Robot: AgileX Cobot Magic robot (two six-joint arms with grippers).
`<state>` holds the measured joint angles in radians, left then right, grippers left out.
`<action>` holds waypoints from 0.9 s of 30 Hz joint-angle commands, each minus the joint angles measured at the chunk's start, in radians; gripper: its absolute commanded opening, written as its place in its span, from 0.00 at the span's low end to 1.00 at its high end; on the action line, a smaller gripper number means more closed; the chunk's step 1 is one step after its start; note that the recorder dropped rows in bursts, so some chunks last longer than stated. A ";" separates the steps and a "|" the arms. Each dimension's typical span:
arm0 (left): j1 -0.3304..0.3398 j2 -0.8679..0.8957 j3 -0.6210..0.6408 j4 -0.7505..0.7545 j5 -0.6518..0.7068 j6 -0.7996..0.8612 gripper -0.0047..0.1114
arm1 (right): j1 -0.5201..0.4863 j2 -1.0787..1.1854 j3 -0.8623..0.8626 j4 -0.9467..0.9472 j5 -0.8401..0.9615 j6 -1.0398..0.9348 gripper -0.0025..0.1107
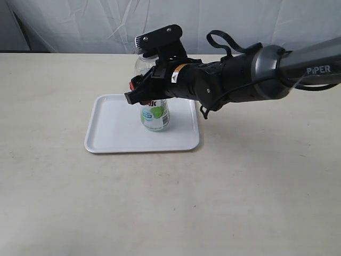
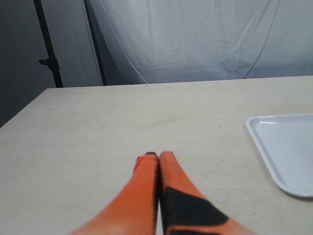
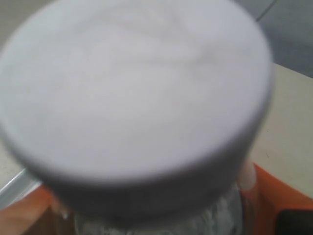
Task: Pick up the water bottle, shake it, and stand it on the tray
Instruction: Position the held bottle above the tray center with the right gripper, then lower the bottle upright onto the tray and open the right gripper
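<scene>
The water bottle (image 1: 155, 114) is upright, seen against the white tray (image 1: 114, 130), its green-and-white label facing the exterior camera. My right gripper (image 1: 147, 92) reaches in from the right and is shut on the water bottle's upper body, just above the label. In the right wrist view the blurred white cap (image 3: 132, 88) fills the picture, with orange fingers (image 3: 276, 198) on either side of the clear neck. Whether the bottle's base touches the tray I cannot tell. My left gripper (image 2: 159, 156) is shut with nothing in it, well above bare table, left of the tray's corner (image 2: 286, 147).
The beige table (image 1: 240, 186) spreads all round the tray. A white cloth backdrop (image 1: 80, 24) hangs behind its far edge. A dark stand pole (image 2: 49, 54) rises beyond the table's far left corner in the left wrist view.
</scene>
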<state>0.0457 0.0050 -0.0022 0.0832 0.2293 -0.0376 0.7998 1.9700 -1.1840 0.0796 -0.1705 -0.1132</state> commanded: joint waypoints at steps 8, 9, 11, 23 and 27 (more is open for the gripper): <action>0.001 -0.005 0.002 0.001 -0.004 -0.008 0.04 | -0.001 -0.012 -0.001 -0.018 0.010 -0.007 0.70; 0.001 -0.005 0.002 0.001 -0.004 -0.006 0.04 | -0.001 -0.017 -0.001 -0.018 0.010 -0.007 0.70; 0.001 -0.005 0.002 0.001 -0.004 -0.006 0.04 | -0.001 -0.025 -0.001 -0.018 0.010 -0.007 0.70; 0.001 -0.005 0.002 0.001 -0.004 -0.008 0.04 | -0.001 -0.183 -0.001 -0.022 -0.001 -0.007 0.70; 0.001 -0.005 0.002 0.001 -0.004 -0.008 0.04 | -0.001 -0.259 -0.001 -0.022 0.005 -0.014 0.70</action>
<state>0.0457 0.0050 -0.0022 0.0832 0.2293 -0.0376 0.7998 1.7671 -1.1840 0.0654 -0.1575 -0.1154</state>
